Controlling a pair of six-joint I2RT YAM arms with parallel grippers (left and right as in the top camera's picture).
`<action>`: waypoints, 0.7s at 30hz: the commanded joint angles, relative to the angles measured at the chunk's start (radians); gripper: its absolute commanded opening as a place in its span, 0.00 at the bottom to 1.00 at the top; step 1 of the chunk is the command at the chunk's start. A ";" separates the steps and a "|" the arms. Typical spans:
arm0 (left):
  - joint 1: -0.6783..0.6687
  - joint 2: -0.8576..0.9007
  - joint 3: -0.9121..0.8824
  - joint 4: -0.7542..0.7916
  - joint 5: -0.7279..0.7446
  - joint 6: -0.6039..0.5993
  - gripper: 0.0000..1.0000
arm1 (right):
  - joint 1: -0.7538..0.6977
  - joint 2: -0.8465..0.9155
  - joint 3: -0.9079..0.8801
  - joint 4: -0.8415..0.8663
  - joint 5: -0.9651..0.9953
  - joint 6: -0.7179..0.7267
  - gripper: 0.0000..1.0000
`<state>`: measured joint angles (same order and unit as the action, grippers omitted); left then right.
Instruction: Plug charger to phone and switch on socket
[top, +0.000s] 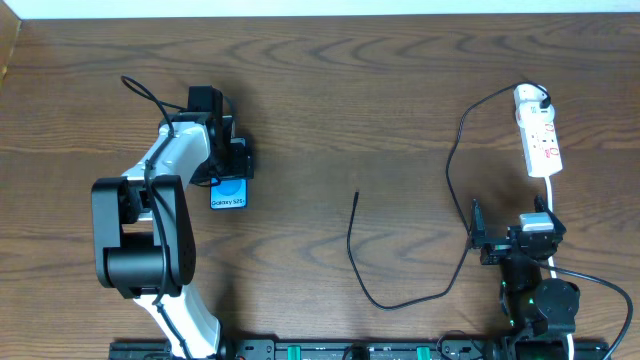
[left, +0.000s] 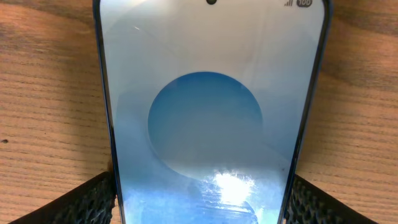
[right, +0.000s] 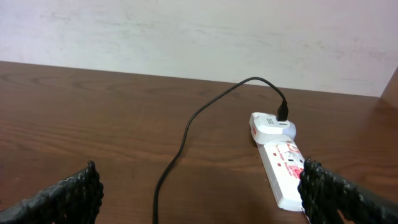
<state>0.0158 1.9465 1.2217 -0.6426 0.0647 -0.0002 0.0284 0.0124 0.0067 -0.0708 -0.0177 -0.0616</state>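
Straddling phone (left: 211, 124) with left end effector (left: 202, 202), clamp unconfirmed | right end effector (right: 199, 193) open, empty | phone likely rigid, slick: take long edges | charger (top: 352, 250) likely limp: pinch near connector tip (top: 357, 195)

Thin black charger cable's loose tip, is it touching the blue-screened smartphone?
Apart. The overhead view shows the thin black cable's tip and the blue-screened smartphone with bare wooden table between them.

Blue-screened phone (left: 211, 124) on the wooden table (left: 50, 93), between fingertips (left: 87, 202) of the left tool (left: 205, 208)
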 joint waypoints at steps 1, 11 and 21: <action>0.000 -0.005 -0.023 -0.002 -0.010 0.000 0.82 | -0.002 -0.006 -0.001 -0.005 0.008 0.009 0.99; 0.000 -0.005 -0.023 -0.002 -0.009 0.000 0.71 | -0.002 -0.006 -0.001 -0.005 0.008 0.009 0.99; 0.000 -0.005 -0.023 -0.003 -0.009 0.000 0.43 | -0.002 -0.006 -0.001 -0.005 0.008 0.009 0.99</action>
<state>0.0158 1.9446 1.2217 -0.6426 0.0647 0.0002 0.0284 0.0124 0.0067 -0.0708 -0.0177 -0.0616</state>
